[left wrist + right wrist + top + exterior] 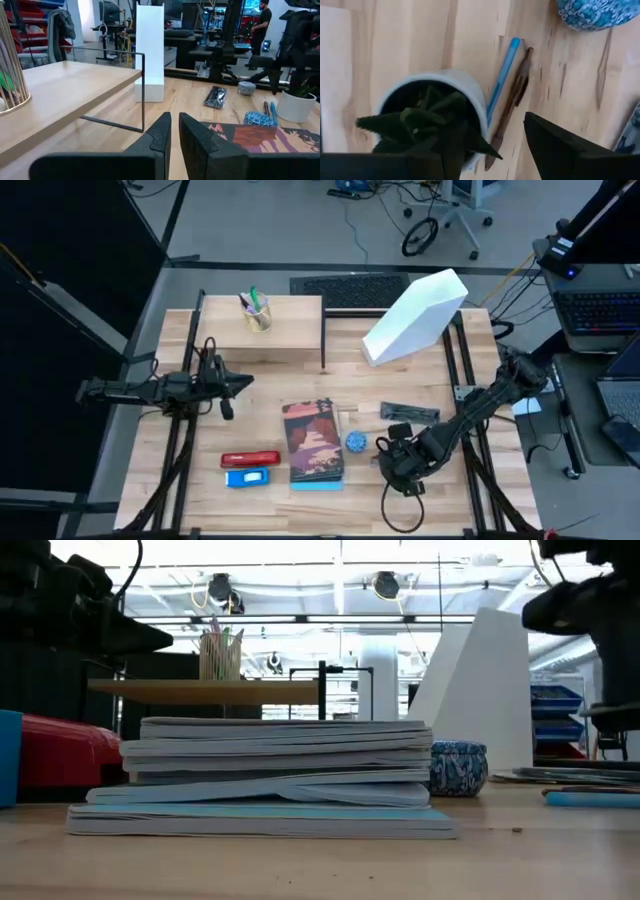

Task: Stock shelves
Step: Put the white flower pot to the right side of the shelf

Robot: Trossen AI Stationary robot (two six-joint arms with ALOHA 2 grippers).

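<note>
The low wood shelf [262, 328] stands on thin black legs at the far left, with a wire pencil cup [257, 311] on top. The white file holder [415, 315] rests on the table at the far right. A small plant in a white pot [435, 117] stands on the table near the right. My right gripper [485, 125] is open above it. One finger [555, 145] stands outside the rim, and the other is lost among the leaves. My left gripper [175, 125] is shut, holds nothing, and hovers beside the shelf's near edge, pointing right. My right gripper comes down at the white pot from above, with the pot's rim [479, 107] between its fingers. The visible finger stands clear of the rim. The leaves hide the other finger, so I cannot tell whether it touches the plant or the pot.
A stack of books [315, 442] lies mid-table. Beside it sits a blue patterned bowl [357, 442], and a dark packet [408, 412] lies farther back. A blue pen [504, 80] and a brown pen [512, 102] lie next to the pot. A red stapler [250, 459] and a blue item [247, 477] lie near left.
</note>
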